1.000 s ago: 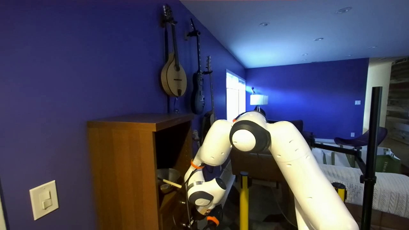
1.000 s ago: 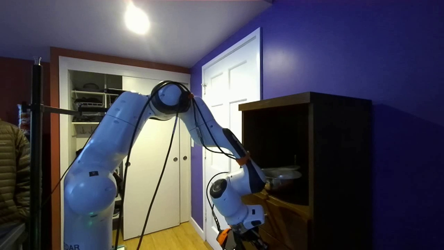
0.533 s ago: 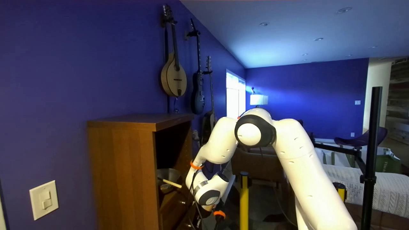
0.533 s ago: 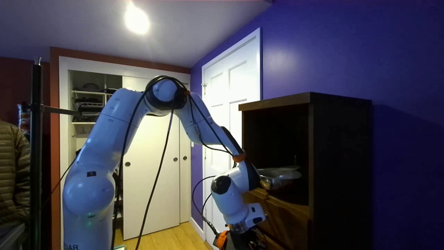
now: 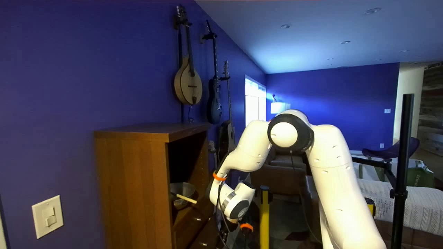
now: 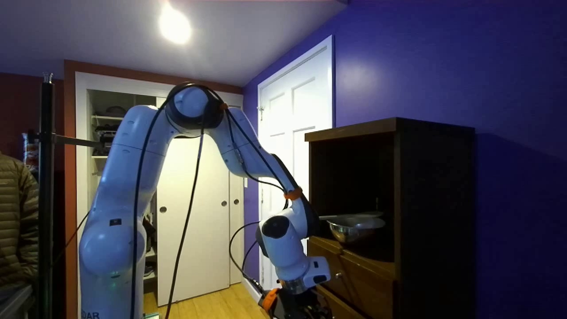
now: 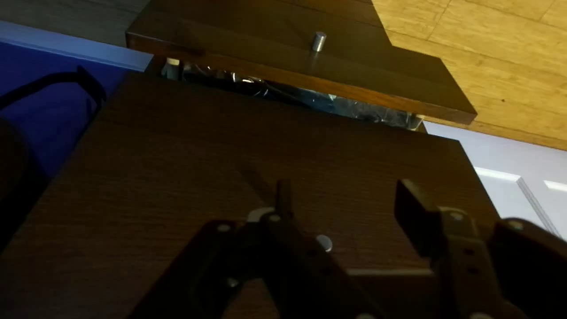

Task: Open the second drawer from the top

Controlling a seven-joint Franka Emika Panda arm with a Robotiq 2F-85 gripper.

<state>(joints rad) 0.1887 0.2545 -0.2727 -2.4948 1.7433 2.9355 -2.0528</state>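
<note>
In an exterior view, the camera is standing back from the wooden chest (image 5: 135, 180), slightly above its top, and is looking along the blue-purple wall (image 5: 86, 69) toward a window (image 5: 252, 103). In an exterior view, the camera is sitting slightly below the chest's top and is facing a closet (image 6: 212, 248) and white panelled door (image 6: 283, 106). Facing roughly opposite ways, both exterior views are sharing the chest, robot arm (image 5: 283, 135) and metal bowl (image 6: 354, 230). The wrist view is looking down at close range over the pincer (image 7: 347, 201) onto drawer fronts (image 7: 274, 146), floorboards (image 7: 500, 71) appearing uppermost, and is sharing the door with an exterior view.
</note>
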